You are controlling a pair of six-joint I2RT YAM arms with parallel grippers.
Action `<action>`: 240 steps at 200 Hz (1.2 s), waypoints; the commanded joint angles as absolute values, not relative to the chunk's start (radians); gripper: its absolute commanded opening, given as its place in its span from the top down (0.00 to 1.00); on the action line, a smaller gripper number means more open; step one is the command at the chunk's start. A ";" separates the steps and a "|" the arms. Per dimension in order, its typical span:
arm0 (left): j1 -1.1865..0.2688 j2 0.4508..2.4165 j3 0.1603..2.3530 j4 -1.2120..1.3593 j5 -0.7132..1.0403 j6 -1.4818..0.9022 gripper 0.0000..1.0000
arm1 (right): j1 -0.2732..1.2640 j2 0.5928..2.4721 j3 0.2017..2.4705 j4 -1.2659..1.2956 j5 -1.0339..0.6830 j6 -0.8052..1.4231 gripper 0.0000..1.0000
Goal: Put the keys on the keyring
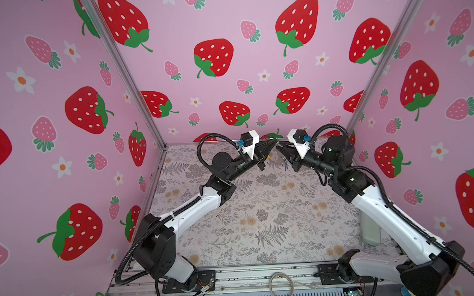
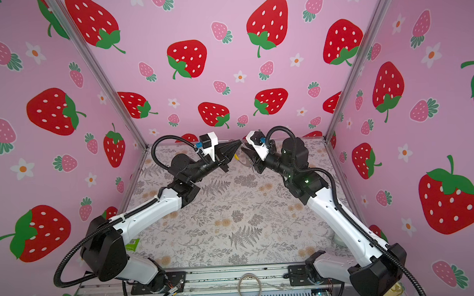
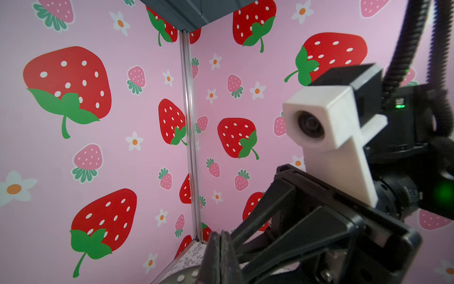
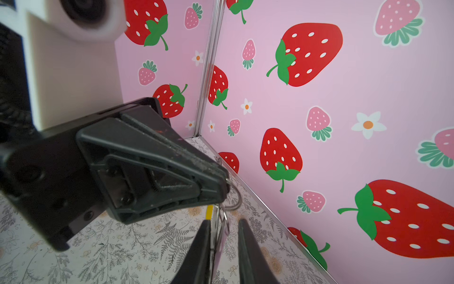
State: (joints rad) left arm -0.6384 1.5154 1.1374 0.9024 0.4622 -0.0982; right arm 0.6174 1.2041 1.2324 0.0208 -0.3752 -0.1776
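Pink walls [image 1: 255, 16] bear red strawberries, the table [image 1: 260, 208] grey ferns, the keyring [image 4: 209, 212] a yellow section.

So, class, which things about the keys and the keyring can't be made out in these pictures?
- Keys: both top views, too small to tell apart.
- Keyring: right wrist view, mostly hidden behind the left gripper; only its yellow part and one loop show.
- Left wrist view: no keyring shows; the shut left gripper itself hides it.
- Right gripper: jaws apart around a shiny key; contact unclear.
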 commanded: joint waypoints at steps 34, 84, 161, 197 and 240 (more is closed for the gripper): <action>-0.638 1.485 1.156 0.952 0.509 -0.094 1.00 | 0.607 1.143 1.230 0.029 -0.369 -0.213 0.77; -0.637 1.479 1.159 0.939 0.509 -0.085 1.00 | 0.586 1.114 1.204 0.038 -0.379 -0.221 0.77; -0.643 1.478 1.163 0.917 0.466 -0.072 1.00 | 0.587 1.171 1.221 0.006 -0.454 -0.208 0.77; -0.647 1.481 1.168 0.917 0.469 -0.069 1.00 | 0.588 1.183 1.225 0.000 -0.447 -0.210 0.80; -0.651 1.484 1.175 0.913 0.472 -0.071 1.00 | 0.588 1.187 1.228 0.011 -0.447 -0.205 0.86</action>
State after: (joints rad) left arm -0.6453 1.5085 1.1374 0.8749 0.4789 -0.0757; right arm 0.5907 1.1824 1.2205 0.0029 -0.4297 -0.2077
